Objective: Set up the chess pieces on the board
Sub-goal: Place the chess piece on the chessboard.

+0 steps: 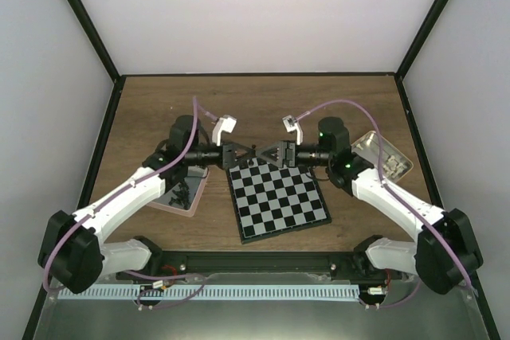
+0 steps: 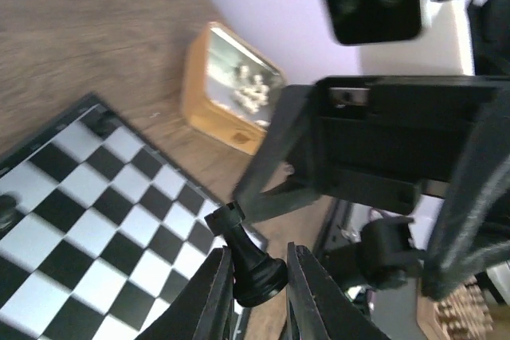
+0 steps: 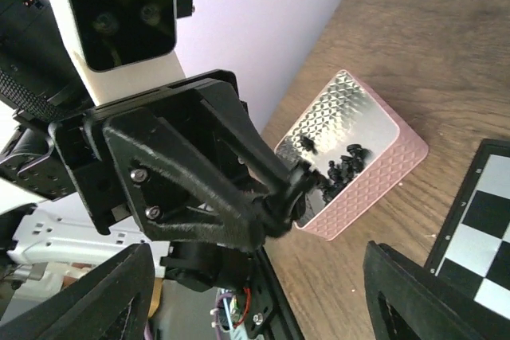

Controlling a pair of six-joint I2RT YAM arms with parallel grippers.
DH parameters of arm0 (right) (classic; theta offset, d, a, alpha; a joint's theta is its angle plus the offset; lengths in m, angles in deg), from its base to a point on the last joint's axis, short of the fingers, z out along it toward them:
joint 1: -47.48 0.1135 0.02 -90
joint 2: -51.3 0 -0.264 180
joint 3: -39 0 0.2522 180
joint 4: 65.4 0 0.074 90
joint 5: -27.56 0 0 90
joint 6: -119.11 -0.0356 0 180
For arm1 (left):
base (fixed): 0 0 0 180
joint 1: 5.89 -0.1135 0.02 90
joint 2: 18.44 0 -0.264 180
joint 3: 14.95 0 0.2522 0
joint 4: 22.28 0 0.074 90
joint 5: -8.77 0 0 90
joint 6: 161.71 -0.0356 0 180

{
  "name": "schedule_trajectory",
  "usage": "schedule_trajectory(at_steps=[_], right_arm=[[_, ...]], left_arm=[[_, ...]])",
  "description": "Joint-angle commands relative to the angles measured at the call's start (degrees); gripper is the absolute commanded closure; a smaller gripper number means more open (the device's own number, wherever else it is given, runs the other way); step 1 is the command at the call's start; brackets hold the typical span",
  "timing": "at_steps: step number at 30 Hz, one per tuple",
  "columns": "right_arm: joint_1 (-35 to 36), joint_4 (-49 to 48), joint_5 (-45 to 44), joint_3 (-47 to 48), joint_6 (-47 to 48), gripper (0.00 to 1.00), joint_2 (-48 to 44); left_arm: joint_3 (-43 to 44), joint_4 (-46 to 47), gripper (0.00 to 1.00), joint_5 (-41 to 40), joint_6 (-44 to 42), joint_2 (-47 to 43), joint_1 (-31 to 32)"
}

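**Two arms meet tip to tip beyond the board's far edge**

Both arms reach out from the near edge of the table (image 1: 263, 101) and fold inward at the elbows. The left pincer (image 1: 248, 151) and the right pincer (image 1: 262, 151) point straight at each other with level wrists, just past the 12 o'clock edge of the board (image 1: 279, 197).

The table is brown wood, closed in on three sides by plain pale walls (image 1: 263, 13) with black posts (image 1: 80, 17) at the corners. The board lies near the middle, turned a little off square. At its 9 o'clock, partly under the left arm, is a pink tray (image 1: 175, 208) holding a heap of black pieces (image 3: 344, 166). At its 2 o'clock is a tan tin (image 1: 368, 142) with white pieces (image 2: 251, 95) inside.

The left pincer is drawn narrow and grips one black piece (image 2: 241, 238) by its round base. The piece is tilted. In the left wrist view its notched top leans toward 11 o'clock, with the corner squares of the board below it.

The right pincer stands wide. Its fingers (image 3: 80, 300) sit far apart at 7 and 5 o'clock of its own view, with nothing between them. The tip of the left pincer, with its piece, is directly ahead of that gap and close to it. Whether the two touch cannot be told.
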Motion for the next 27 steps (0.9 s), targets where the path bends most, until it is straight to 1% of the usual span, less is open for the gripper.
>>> schedule_trajectory(at_steps=[1,4,7,9,12,14,17,19,27], right_arm=[[-0.31,-1.94,2.06,2.87,-2.54,0.28,-3.06],[-0.31,-0.68,-1.23,2.92,-3.97,0.34,-4.88],[-0.31,0.10,-3.17,3.09,-5.23,0.37,-6.41],[-0.31,-0.31,-2.90,3.32,-6.20,0.38,-7.33],[-0.31,-0.66,-1.42,3.76,-6.73,0.45,-8.02],[-0.31,-0.19,-0.34,4.15,-6.95,0.50,-7.97],[-0.31,0.03,1.21,4.28,-7.54,0.58,-7.48],[-0.31,0.05,1.85,4.13,-7.52,0.61,-7.37],[-0.28,-0.96,6.99,4.22,-7.19,0.62,-6.74]], left_arm=[[3.96,6.70,0.82,9.95,-4.57,0.61,1.94],[4.69,7.37,0.82,14.44,-5.91,0.47,2.24],[5.20,7.58,0.81,19.05,-6.77,0.63,2.31],[5.36,7.55,0.81,20.05,-7.25,0.54,2.31],[5.40,7.68,0.81,20.83,-7.66,0.26,2.31],[5.40,8.12,0.81,22.89,-7.76,0.01,2.39],[5.49,8.20,0.81,23.03,-8.00,-0.36,2.40],[5.39,8.16,0.81,22.76,-8.15,-0.42,2.38],[5.48,7.78,0.82,21.51,-8.55,-0.25,2.39]])
